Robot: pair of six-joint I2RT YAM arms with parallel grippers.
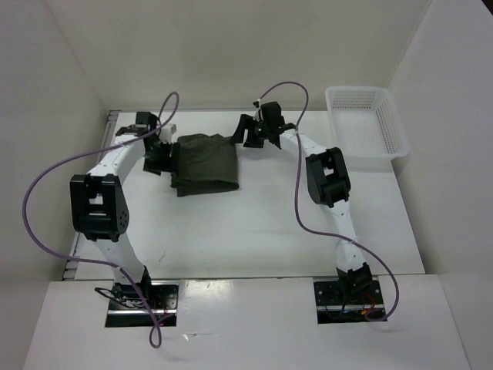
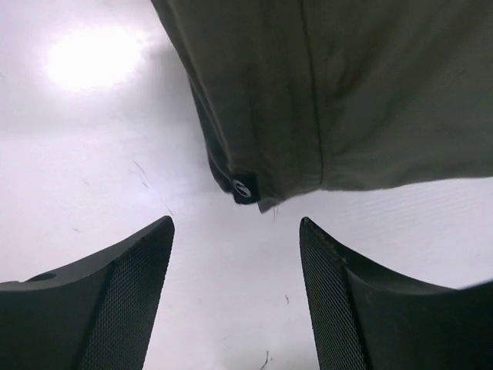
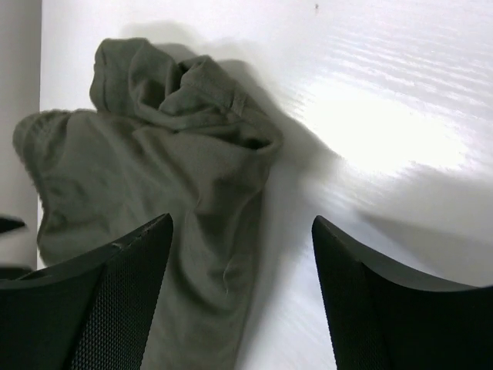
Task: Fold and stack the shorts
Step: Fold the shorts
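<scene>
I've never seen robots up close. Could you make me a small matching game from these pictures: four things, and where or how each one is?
1 shorts
2 basket
3 left gripper
4 right gripper

a white, far right
b open, at the shorts' left edge
c open, at the shorts' far right corner
d dark olive, folded, between the arms

Pairs: 1-d, 2-a, 3-b, 4-c
</scene>
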